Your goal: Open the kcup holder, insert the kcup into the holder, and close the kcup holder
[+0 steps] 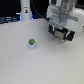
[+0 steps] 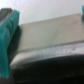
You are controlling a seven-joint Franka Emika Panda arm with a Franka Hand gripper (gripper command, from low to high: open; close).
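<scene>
Closest to the lens in the exterior view, the kcup (image 1: pixel 32 43) stands alone on the pale surface (image 1: pixel 20 65), a small white pod with a green top, untouched and free on every side. It sits well apart from the arm, so it is probably waiting its turn until the drawer is open. Toward the exterior view's right and farther back, the gripper (image 1: pixel 63 36) hangs in the air as a dark block, plainly in view below the white arm housing. A tall white bottle-shaped object (image 1: pixel 25 11) stands at the back, off to the exterior view's left, clear of the work.

From the wrist view, a teal gripper finger (image 2: pixel 6 35) fills one edge, and a blurred grey-brown panel with a dark band (image 2: pixel 50 47) lies right before it, probably part of the holder. Whether the gripper is spread or closed I cannot tell; the blur hides any contact.
</scene>
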